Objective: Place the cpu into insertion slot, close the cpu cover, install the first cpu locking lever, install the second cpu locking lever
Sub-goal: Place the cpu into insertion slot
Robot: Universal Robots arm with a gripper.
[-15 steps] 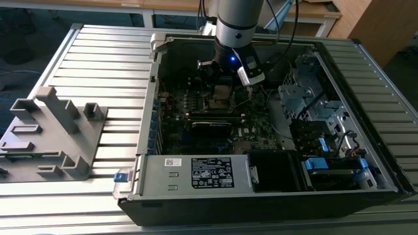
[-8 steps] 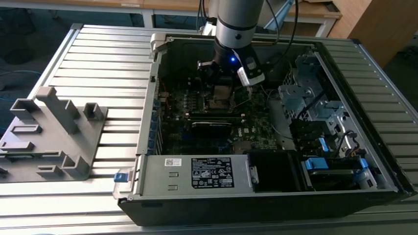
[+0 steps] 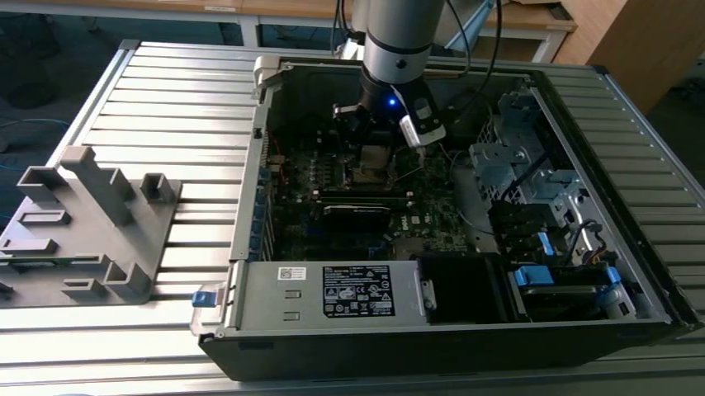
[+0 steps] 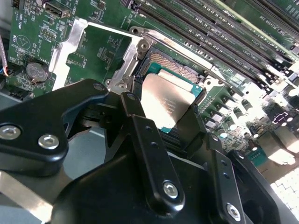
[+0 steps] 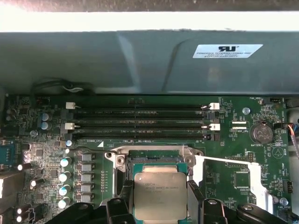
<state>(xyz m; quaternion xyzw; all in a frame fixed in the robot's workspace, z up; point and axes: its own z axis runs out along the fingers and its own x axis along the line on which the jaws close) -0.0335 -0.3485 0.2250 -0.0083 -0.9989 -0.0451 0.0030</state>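
Snugly at cpu (image 4: 167, 100) edges: hand (image 5: 160, 193)

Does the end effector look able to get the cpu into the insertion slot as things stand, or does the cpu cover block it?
Probably yes: the cpu cover lies swung open beside the insertion slot, and the end effector holds the cpu right over it, with nothing visible between.
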